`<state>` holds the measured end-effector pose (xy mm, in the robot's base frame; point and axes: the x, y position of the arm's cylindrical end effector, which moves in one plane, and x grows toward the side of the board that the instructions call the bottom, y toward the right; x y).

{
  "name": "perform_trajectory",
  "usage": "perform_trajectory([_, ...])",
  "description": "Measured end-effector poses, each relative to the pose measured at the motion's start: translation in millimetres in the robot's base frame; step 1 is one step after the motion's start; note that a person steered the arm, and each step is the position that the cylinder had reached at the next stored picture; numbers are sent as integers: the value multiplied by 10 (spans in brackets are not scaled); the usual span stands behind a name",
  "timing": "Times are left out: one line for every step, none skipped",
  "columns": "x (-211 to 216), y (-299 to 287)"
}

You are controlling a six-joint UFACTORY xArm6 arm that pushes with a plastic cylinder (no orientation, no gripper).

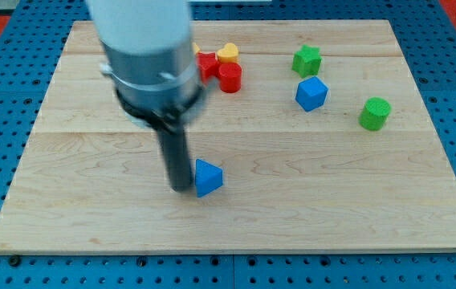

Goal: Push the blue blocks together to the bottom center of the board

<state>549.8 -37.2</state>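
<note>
A blue triangular block [208,177] lies a little left of the board's middle, towards the view's bottom. A second blue block [311,93], cube-like, lies at the upper right of centre. My tip [180,187] rests on the board just left of the blue triangular block, touching or almost touching its left side. The arm's grey and white body [148,56] rises above it and hides part of the board's upper left.
The wooden board [91,217] lies on a blue pegboard table. A red star-like block [207,64], a red cylinder [230,78] and a yellow block [228,53] cluster at top centre. A green star block [307,59] and a green cylinder [375,113] lie at the right.
</note>
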Motion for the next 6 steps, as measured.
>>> perform_trajectory([8, 193])
perform_trajectory([-530, -131])
perform_trajectory([-945, 775])
perform_trajectory([-1066, 1576])
perform_trajectory([-1594, 1960])
perform_trajectory([-1833, 2082])
